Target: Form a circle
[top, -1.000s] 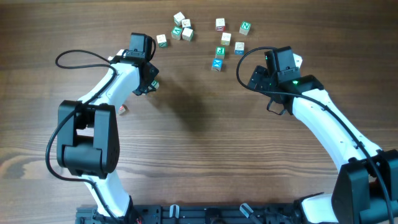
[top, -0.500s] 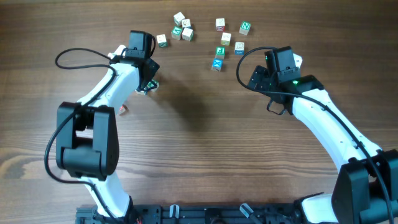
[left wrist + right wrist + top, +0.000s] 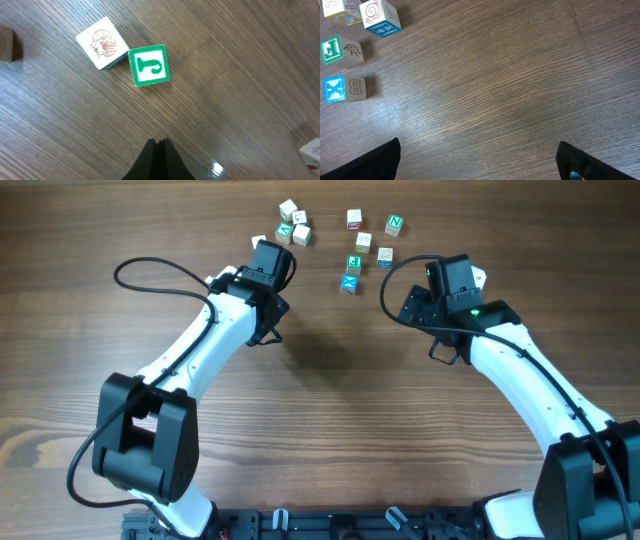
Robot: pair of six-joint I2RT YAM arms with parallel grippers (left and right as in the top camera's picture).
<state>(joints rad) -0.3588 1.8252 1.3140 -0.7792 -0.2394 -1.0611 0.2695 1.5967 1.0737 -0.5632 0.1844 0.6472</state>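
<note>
Seeing left gripper [image 3: 157,146] pinched shut, empty, just below green J cube [image 3: 149,65], lion cube [image 3: 101,42] just beside it. I read right gripper [image 3: 477,147] spread wide, holding nothing; blue X cube [image 3: 334,90] at frame left. Letter cubes [image 3: 363,241] scattered in two loose clusters, upper centre overhead.

The counter [image 3: 330,410] is dark brown wood, its grain running side to side in the overhead view, with a faint sheen up close in the wrist views. A black rail [image 3: 330,525] with small clips runs along the counter's near edge, at the bottom of the overhead view.
</note>
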